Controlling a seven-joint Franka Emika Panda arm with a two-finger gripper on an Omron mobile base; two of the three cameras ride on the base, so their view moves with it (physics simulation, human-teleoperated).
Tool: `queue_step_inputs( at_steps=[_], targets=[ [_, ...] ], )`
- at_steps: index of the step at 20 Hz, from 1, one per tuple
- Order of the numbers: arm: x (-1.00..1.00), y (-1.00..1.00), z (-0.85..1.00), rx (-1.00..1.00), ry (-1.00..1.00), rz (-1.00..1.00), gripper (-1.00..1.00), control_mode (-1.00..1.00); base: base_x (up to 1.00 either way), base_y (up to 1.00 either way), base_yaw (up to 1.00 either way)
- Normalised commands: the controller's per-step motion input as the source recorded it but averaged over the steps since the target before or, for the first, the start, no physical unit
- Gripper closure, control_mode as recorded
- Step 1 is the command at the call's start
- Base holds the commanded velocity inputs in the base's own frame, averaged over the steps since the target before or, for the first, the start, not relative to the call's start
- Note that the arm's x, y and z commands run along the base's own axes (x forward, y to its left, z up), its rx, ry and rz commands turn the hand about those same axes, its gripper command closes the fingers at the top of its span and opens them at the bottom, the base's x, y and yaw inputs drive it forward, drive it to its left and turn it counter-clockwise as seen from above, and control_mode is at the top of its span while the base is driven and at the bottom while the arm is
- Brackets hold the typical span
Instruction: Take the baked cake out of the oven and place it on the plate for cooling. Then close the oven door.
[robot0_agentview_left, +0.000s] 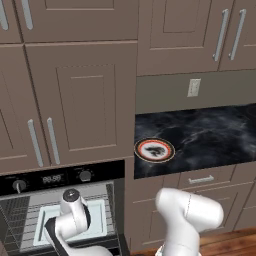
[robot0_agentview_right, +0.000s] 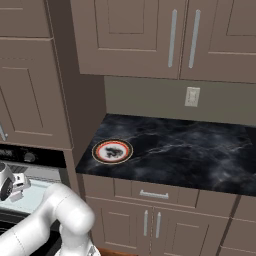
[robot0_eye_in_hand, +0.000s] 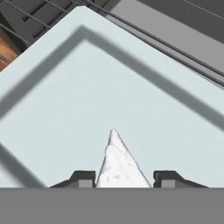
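The baked cake (robot0_eye_in_hand: 118, 164), a small whitish wedge, lies on a pale tray (robot0_eye_in_hand: 131, 100) inside the open oven (robot0_agentview_left: 60, 177). In the hand view its point aims away from me. My gripper (robot0_eye_in_hand: 124, 179) is down at the tray, and its two dark finger tips stand open at the wedge's left and right sides. The arm reaches into the oven cavity in the left base view. The plate (robot0_agentview_left: 154, 149), round with a red-orange ring and a dark centre, sits on the black counter to the right of the oven (robot0_agentview_right: 112, 150). The oven door is out of view.
The tray (robot0_agentview_left: 100, 220) rests on a wire rack (robot0_agentview_left: 20, 215) in the light grey oven interior. Brown cabinets stand above and left of the oven. The black marble counter (robot0_agentview_right: 190, 155) stretches right of the plate, with drawers below and a wall outlet (robot0_agentview_right: 192, 96) behind.
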Motion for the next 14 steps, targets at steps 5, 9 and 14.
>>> queue_step_inputs(
  at_steps=[5, 9, 14],
  targets=[
    [-0.25, -0.05, 0.39, 0.0, 0.0, 0.05, 1.0, -1.0, 0.0, 0.0, 0.0],
    [-0.28, -0.11, 0.42, 0.0, -0.03, 0.0, 1.0, -1.0, 0.0, 0.0, 0.0],
    [-0.27, -0.2, 0.41, 0.0, -0.02, 0.0, 1.0, -1.0, 0.0, 0.0, 0.0]
  ],
)
